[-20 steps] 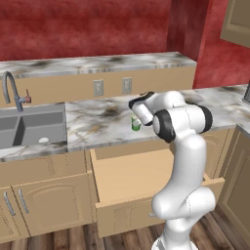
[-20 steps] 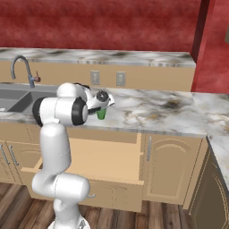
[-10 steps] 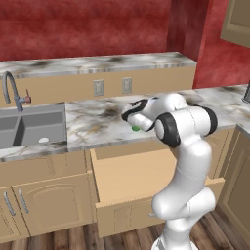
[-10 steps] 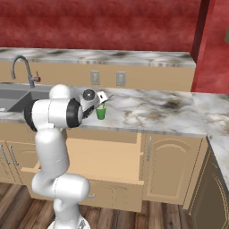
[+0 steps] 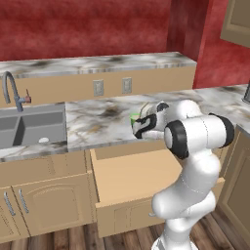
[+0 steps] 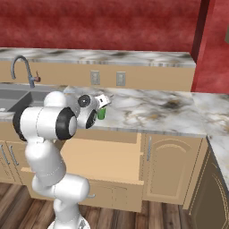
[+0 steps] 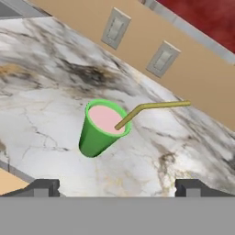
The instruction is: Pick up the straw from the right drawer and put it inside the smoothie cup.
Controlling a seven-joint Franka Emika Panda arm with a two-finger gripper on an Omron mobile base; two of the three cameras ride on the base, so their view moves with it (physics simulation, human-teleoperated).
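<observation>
Straw [image 7: 151, 108] in smoothie cup [image 7: 102, 128]; gripper [image 7: 117, 187] backed off, open.

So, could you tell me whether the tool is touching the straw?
Apart: hand view shows the straw standing in the smoothie cup, well clear of the open tool.

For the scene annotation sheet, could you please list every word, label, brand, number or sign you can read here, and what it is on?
None: no readable text anywhere.
The smoothie cup is plain green, with no label.
The straw is unmarked.
The two wall outlets show blank plates.
The right drawer front and marble counter carry no lettering.
</observation>
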